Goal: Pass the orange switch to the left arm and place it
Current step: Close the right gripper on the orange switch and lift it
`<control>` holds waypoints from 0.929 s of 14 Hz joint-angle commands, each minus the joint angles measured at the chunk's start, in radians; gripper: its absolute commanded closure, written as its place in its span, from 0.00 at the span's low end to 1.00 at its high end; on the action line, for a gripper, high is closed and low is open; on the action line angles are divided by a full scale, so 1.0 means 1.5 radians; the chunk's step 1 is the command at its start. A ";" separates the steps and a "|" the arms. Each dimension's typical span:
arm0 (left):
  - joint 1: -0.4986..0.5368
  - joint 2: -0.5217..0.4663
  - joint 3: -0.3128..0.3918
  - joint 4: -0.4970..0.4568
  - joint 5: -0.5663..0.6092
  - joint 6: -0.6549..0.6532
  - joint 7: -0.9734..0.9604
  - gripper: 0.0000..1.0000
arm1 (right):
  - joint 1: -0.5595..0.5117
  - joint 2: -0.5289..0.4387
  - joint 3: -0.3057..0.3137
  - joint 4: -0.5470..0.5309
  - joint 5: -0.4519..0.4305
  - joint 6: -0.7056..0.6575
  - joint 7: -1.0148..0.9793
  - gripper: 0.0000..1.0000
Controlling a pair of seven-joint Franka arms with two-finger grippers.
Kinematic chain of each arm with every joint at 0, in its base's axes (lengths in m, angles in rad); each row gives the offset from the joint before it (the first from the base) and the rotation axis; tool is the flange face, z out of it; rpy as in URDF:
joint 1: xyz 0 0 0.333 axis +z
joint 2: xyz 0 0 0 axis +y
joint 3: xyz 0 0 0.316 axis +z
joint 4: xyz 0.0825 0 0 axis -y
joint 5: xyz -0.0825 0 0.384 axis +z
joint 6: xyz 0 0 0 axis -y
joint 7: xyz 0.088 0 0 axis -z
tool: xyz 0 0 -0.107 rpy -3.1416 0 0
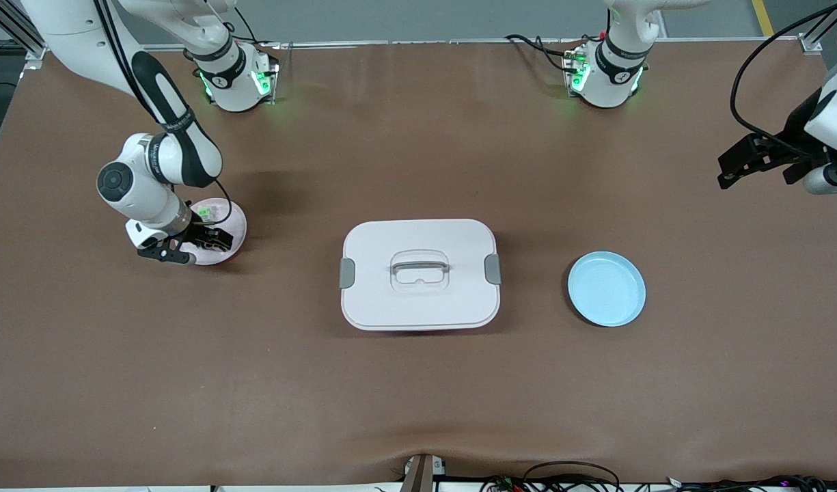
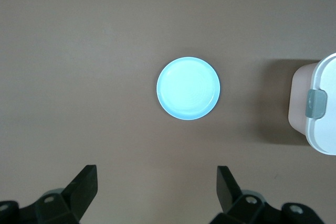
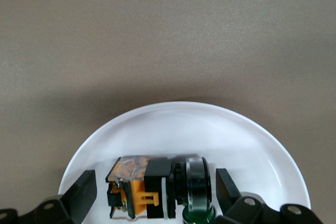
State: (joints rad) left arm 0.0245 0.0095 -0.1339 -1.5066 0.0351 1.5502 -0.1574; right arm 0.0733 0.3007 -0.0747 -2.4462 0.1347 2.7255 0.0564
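Note:
The orange switch (image 3: 144, 187), black with an orange part and a round ring end, lies on a small white plate (image 3: 210, 124) at the right arm's end of the table. My right gripper (image 3: 155, 192) is low over that plate (image 1: 232, 217), open, with one finger on each side of the switch. In the front view the right gripper (image 1: 186, 247) hides the switch. The white box (image 1: 418, 273) with grey side clips stands mid-table. My left gripper (image 1: 746, 164) waits open and empty, up in the air over the left arm's end of the table.
The orange switch has a green top at its round ring end. An empty light-blue plate (image 1: 606, 288) lies between the box and the left arm's end; the left wrist view shows it (image 2: 188, 88) and the box's end (image 2: 320, 108).

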 commanded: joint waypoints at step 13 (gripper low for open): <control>-0.003 0.005 -0.006 0.013 -0.012 -0.008 -0.001 0.00 | 0.001 -0.083 -0.005 0.079 0.120 -0.240 0.003 1.00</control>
State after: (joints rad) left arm 0.0199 0.0102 -0.1410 -1.5066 0.0351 1.5502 -0.1574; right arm 0.0733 0.2449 -0.0772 -2.3814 0.2310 2.5115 0.0555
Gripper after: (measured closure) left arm 0.000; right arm 0.273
